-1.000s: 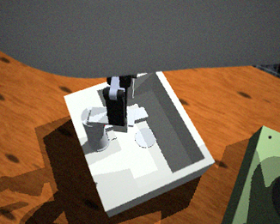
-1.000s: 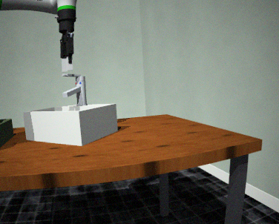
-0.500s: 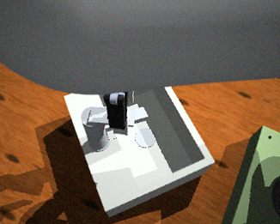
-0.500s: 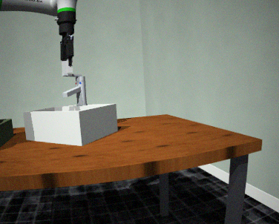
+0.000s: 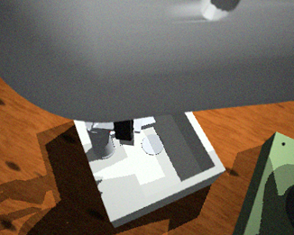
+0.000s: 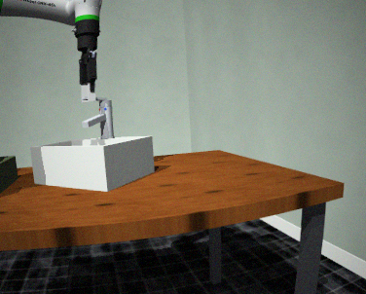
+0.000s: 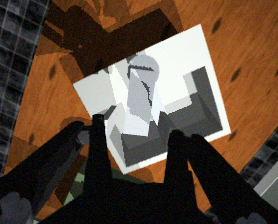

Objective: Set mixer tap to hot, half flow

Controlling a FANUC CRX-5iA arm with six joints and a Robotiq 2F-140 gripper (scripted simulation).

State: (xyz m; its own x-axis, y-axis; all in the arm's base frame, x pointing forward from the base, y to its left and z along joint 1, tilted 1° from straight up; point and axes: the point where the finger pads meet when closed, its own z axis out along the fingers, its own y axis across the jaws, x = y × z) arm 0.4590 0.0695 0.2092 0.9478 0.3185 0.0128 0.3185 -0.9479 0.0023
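The grey mixer tap (image 5: 102, 144) (image 6: 107, 122) (image 7: 144, 67) stands at the back of a white basin (image 5: 166, 201) (image 6: 97, 165) (image 7: 200, 50). Its lever (image 6: 101, 101) (image 7: 137, 100) lies low on top of the tap body, out over the spout (image 6: 91, 122). Small red and blue dots show on the tap body in the exterior view. My gripper (image 5: 123, 134) (image 6: 89, 96) (image 7: 137, 116) hangs straight down over the outer end of the lever. Its fingers stand half apart with nothing between them. In the top view the arm hides most of the lever.
The basin has a round drain (image 5: 152, 144) and sits on a wooden table (image 5: 21, 124) (image 6: 219, 190). A pale green box (image 5: 275, 200) (image 6: 6, 170) stands beside the basin. The arm's grey body (image 5: 144, 48) fills the top of the top view.
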